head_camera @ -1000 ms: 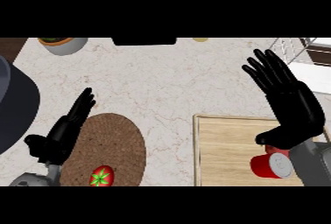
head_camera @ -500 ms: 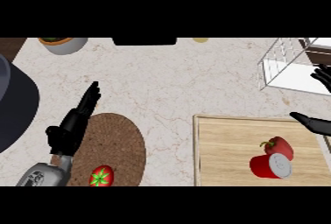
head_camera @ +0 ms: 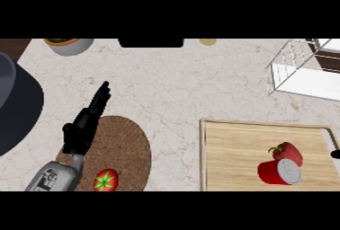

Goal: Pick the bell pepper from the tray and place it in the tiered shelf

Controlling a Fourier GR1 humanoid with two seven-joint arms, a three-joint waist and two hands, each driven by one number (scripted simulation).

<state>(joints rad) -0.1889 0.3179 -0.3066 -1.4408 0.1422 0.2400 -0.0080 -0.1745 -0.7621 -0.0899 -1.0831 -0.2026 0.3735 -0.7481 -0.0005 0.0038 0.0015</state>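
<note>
A red bell pepper (head_camera: pixel 288 152) with a green stem lies on the wooden tray (head_camera: pixel 232 148) at the lower right, touching a red can (head_camera: pixel 277 172) that stands upright. The white wire tiered shelf (head_camera: pixel 300 67) stands at the upper right, beyond the tray. My left hand (head_camera: pixel 85 123) rests open over the far edge of a round brown mat (head_camera: pixel 123 148), fingers straight and pointing away. Of my right hand (head_camera: pixel 336 154) only a black tip shows at the right edge, just right of the pepper and not touching it.
A red tomato (head_camera: pixel 105 180) sits on the brown mat near the lower edge. A large dark round object (head_camera: pixel 15 112) fills the left side. At the back stand a small bowl (head_camera: pixel 67 45), a black object (head_camera: pixel 150 42) and a pale round thing (head_camera: pixel 208 42).
My right hand has swung right, almost out of view, uncovering the pepper and the can. The shelf has stayed in view. My left hand has moved a little to the right.
</note>
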